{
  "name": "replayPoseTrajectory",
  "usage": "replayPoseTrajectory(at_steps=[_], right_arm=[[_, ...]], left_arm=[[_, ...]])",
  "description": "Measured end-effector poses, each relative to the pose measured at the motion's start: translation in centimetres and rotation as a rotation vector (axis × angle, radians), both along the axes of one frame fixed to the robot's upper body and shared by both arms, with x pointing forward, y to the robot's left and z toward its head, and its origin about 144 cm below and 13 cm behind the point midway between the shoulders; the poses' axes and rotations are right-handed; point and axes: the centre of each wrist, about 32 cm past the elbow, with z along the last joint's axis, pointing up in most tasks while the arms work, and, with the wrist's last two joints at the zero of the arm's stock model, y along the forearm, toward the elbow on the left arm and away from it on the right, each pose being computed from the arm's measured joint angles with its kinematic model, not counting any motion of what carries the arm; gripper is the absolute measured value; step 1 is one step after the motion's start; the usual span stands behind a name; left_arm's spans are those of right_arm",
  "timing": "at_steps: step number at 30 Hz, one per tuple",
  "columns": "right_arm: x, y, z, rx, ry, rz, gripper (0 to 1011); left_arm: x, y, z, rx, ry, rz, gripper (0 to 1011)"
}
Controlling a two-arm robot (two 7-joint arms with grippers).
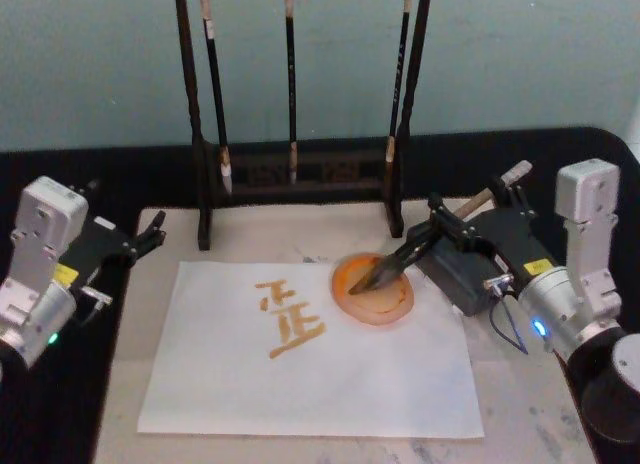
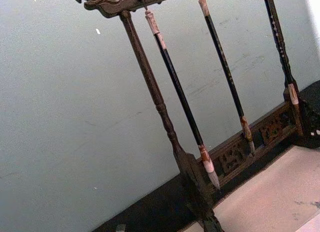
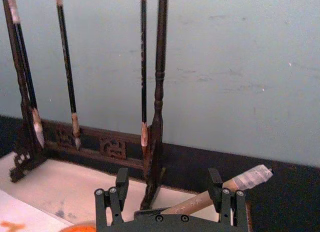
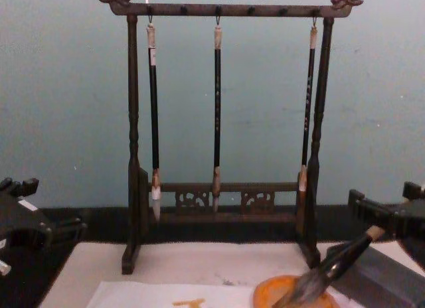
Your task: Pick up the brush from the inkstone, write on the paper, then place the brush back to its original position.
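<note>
Brush [image 1: 400, 264] rests tip-down in inkstone [image 1: 372, 289], writing done on paper [image 1: 310, 354]. Right gripper [image 1: 447, 231] spread around handle — snag on retreat could flip brush, smear ink. Left gripper [image 1: 150, 231] parked, open and empty.

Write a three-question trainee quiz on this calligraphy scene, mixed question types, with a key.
1. True or false: the brush has its bristles in the inkstone.
2. Which gripper is at the brush handle? A) left gripper B) right gripper
3. Fill in: the number of slim brushes hanging on the rack is ___.

Key:
1. True; the dark head lies in the orange dish, beside the written paper.
2. B; its fingers stand either side of the handle, while the left gripper sits idle at the table's left edge.
3. Three.
</note>
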Motion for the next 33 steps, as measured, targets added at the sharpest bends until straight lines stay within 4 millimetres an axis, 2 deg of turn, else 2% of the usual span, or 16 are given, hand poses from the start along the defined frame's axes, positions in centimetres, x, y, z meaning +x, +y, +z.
replayPoseTrajectory(at_steps=[11, 33], right_arm=[[0.5, 0.8, -1.0, -0.189, -0.047, -0.024, 1000], [0.5, 0.9, -1.1, -0.22, -0.052, -0.025, 1000]], left_arm=[[0.0, 0.0, 0.0, 0.0, 0.0, 0.0, 1010], [0.0, 0.0, 0.0, 0.0, 0.0, 0.0, 1010]])
